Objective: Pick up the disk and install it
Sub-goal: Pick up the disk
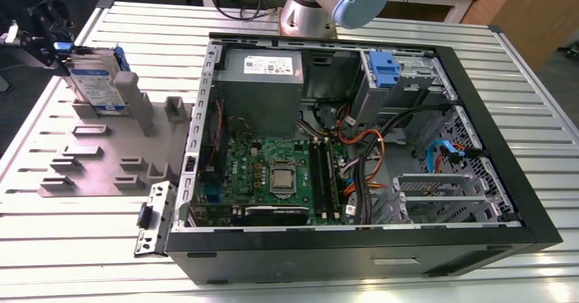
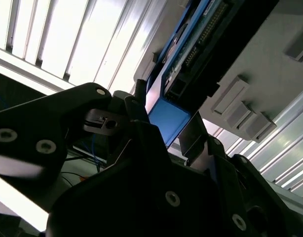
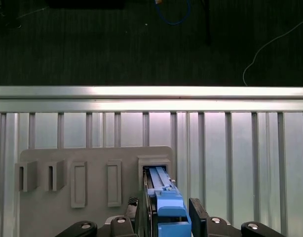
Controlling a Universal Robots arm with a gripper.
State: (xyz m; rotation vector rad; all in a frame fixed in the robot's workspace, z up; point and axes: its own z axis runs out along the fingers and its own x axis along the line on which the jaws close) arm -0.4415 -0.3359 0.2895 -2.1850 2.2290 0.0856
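The disk (image 1: 97,81) is a silver-grey hard drive with a white-and-blue label and blue side rails. It stands on edge in a slot of the grey holder block (image 1: 104,157) at the exterior view's left. My gripper (image 1: 53,44) is at the disk's upper far end. In the first wrist view the gripper (image 3: 169,217) has one finger against each side of the blue-railed disk (image 3: 164,197), which still sits in its slot. In the second wrist view the disk's blue end (image 2: 166,118) lies between the black fingers (image 2: 193,136).
An open computer case (image 1: 506,181) lies on the slatted metal table (image 1: 54,249), with motherboard, cables and a drive bay with a blue latch (image 1: 384,69) at its far end. The arm's base (image 1: 312,8) stands behind the case. The table's edge is close beyond the holder.
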